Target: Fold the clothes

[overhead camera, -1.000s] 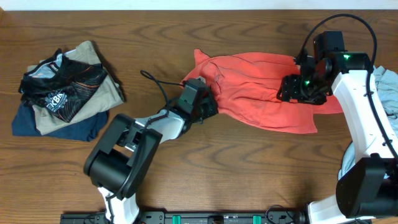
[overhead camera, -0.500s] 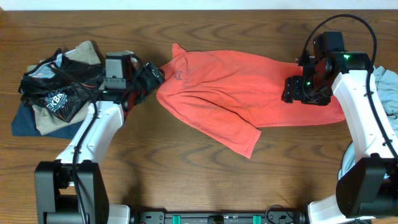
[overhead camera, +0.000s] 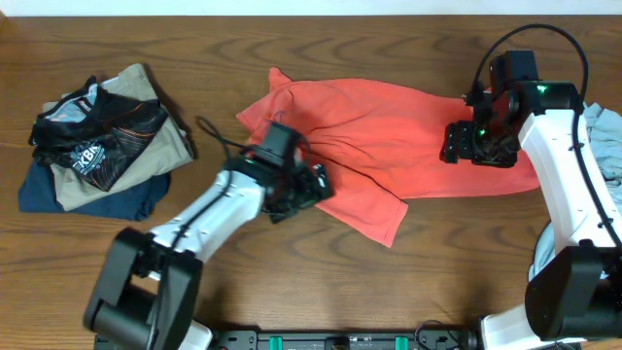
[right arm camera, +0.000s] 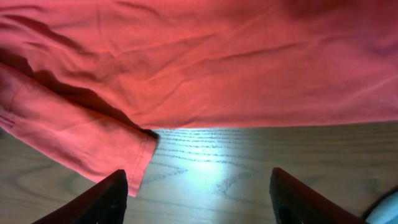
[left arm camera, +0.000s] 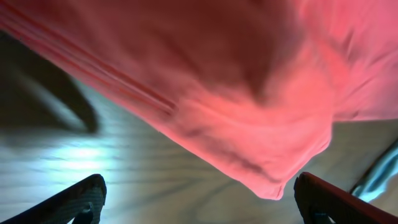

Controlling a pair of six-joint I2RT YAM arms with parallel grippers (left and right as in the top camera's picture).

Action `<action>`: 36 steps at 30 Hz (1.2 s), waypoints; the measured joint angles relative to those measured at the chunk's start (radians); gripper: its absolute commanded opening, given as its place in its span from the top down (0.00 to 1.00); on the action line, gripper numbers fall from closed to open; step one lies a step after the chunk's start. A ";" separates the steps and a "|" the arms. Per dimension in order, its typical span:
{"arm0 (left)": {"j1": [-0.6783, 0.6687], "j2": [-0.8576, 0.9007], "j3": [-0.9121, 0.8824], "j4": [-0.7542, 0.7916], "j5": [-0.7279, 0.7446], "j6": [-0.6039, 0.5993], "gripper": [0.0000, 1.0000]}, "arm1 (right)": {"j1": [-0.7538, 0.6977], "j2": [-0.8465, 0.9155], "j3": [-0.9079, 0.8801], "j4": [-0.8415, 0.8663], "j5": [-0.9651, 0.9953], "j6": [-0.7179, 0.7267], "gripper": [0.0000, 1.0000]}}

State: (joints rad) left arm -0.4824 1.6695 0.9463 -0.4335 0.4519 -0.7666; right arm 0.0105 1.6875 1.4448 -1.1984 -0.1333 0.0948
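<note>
The left pincer gapes wide, empty, at the rumpled hem of the orange-red T-shirt. The right pincer is likewise spread, gripping nothing. The soft, creased shirt sprawls across the middle of the grained wooden tabletop, one sleeve trailing forward.

Wooden table carries orange-red T-shirt, dark clothes heap, grey-blue tee.

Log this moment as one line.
left end effector: open, at shirt edge | right end effector: open, over shirt | shirt: unfolded
</note>
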 measured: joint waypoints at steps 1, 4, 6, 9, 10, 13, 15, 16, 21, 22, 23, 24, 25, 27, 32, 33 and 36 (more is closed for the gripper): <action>-0.022 0.011 -0.001 0.015 -0.010 -0.023 0.02 | 0.000 0.000 0.000 -0.004 0.000 0.000 0.28; -0.089 0.064 -0.003 0.093 -0.034 -0.101 0.02 | 0.000 0.000 0.000 -0.013 0.000 0.000 0.28; -0.125 0.093 0.002 0.155 -0.040 -0.153 0.02 | 0.000 0.000 0.000 -0.018 0.000 0.000 0.28; -0.153 0.122 0.013 0.249 -0.044 -0.201 0.07 | 0.000 0.000 0.000 -0.022 0.000 0.000 0.28; -0.159 0.134 0.018 0.277 -0.045 -0.216 0.20 | 0.000 0.000 0.000 -0.024 0.000 0.000 0.28; -0.162 0.164 0.024 0.310 -0.048 -0.242 0.53 | 0.000 0.000 0.000 -0.026 0.000 -0.001 0.28; -0.158 0.177 0.023 0.304 -0.060 -0.252 0.81 | 0.000 0.000 0.000 -0.027 0.000 -0.001 0.28; -0.157 0.180 0.023 0.299 -0.066 -0.258 0.91 | 0.000 0.000 0.000 -0.028 0.000 -0.001 0.28; -0.152 0.187 0.028 0.224 -0.063 -0.254 0.94 | 0.000 0.000 0.000 -0.025 0.000 -0.005 0.28; -0.150 0.183 0.030 0.193 -0.060 -0.253 0.94 | 0.000 0.000 0.000 -0.024 0.000 -0.005 0.28; -0.146 0.179 0.034 0.158 -0.055 -0.246 0.94 | 0.000 0.000 0.000 -0.024 0.002 -0.005 0.27; -0.141 0.171 0.037 0.105 -0.050 -0.231 0.94 | 0.000 0.000 0.000 -0.024 0.005 -0.005 0.27; -0.137 0.166 0.038 0.068 -0.045 -0.221 0.94 | 0.000 0.000 0.000 -0.024 0.008 -0.005 0.27; -0.119 0.148 0.039 -0.045 -0.040 -0.169 0.94 | 0.000 0.000 0.000 -0.024 0.017 -0.006 0.25; -0.019 0.076 0.003 -0.314 -0.075 -0.001 0.94 | 0.000 0.000 -0.001 -0.024 0.026 -0.008 0.24; 0.014 0.045 -0.005 -0.357 -0.092 0.027 0.94 | 0.000 0.000 -0.004 -0.024 0.027 -0.008 0.24; 0.121 -0.063 -0.010 -0.433 -0.133 0.098 0.92 | 0.000 0.000 -0.031 -0.025 0.025 -0.008 0.24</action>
State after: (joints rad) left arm -0.3618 1.6066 0.9363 -0.8661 0.3191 -0.6689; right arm 0.0105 1.6871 1.4139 -1.2236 -0.1085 0.0864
